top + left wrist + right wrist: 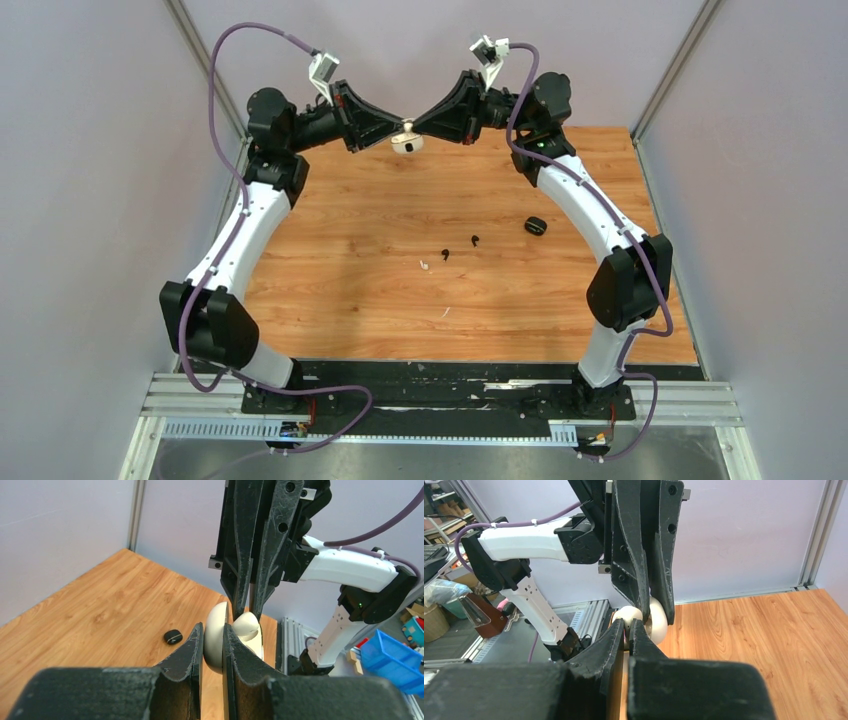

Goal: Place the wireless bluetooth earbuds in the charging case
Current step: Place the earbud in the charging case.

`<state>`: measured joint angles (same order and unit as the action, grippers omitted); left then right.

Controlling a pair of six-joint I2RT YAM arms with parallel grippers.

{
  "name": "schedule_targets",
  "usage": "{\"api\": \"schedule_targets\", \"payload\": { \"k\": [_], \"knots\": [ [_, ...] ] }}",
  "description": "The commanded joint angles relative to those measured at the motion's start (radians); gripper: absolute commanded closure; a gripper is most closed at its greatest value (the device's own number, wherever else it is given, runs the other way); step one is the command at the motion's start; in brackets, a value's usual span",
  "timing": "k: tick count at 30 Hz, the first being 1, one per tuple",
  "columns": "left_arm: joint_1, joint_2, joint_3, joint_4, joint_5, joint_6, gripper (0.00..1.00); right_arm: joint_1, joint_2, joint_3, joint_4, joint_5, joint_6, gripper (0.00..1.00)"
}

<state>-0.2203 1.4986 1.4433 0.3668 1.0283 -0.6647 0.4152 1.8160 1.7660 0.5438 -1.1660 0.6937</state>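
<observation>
The scene was lit brightly and evenly from overhead, so that only faint, soft shadows were thrown on the wooden table [350, 290]. In the wrist views the left gripper [214, 630] and the right gripper [627, 624] were rendered dark and blurred toward 6 o'clock, while the charging case [247, 627] and the far wall [175, 520] were shown sharp.

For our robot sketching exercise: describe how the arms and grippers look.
The left arm and right arm have curved white shells and black joints. A purple cable runs along each. Left gripper and right gripper are black, with two tapered fingers. A green light glows on the right arm.
</observation>
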Motion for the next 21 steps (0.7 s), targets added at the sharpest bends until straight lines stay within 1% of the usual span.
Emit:
{"api": "schedule_targets", "payload": {
  "k": [1, 4, 9, 15, 19, 21],
  "knots": [
    [0.011, 0.005, 0.096, 0.038, 0.029, -0.053, 1.00, 0.006, 0.004, 0.035, 0.041, -0.005, 0.035, 1.00],
    [0.010, 0.010, 0.122, 0.035, 0.069, -0.063, 1.00, 0.003, 0.009, 0.031, 0.058, -0.015, 0.038, 1.00],
    [0.010, 0.006, 0.121, 0.029, 0.126, -0.059, 1.00, -0.001, 0.020, 0.045, 0.071, -0.025, 0.043, 1.00],
    [0.010, -0.001, 0.118, 0.018, 0.116, -0.043, 1.00, -0.004, 0.018, 0.037, 0.076, -0.059, 0.030, 0.99],
    [0.010, -0.003, 0.109, 0.009, 0.114, -0.022, 1.00, -0.008, 0.000, 0.021, 0.061, -0.055, 0.014, 0.86],
    [0.010, -0.004, 0.099, 0.007, 0.113, -0.011, 1.00, -0.011, -0.008, 0.021, 0.050, -0.051, 0.005, 0.76]
  ]
}}
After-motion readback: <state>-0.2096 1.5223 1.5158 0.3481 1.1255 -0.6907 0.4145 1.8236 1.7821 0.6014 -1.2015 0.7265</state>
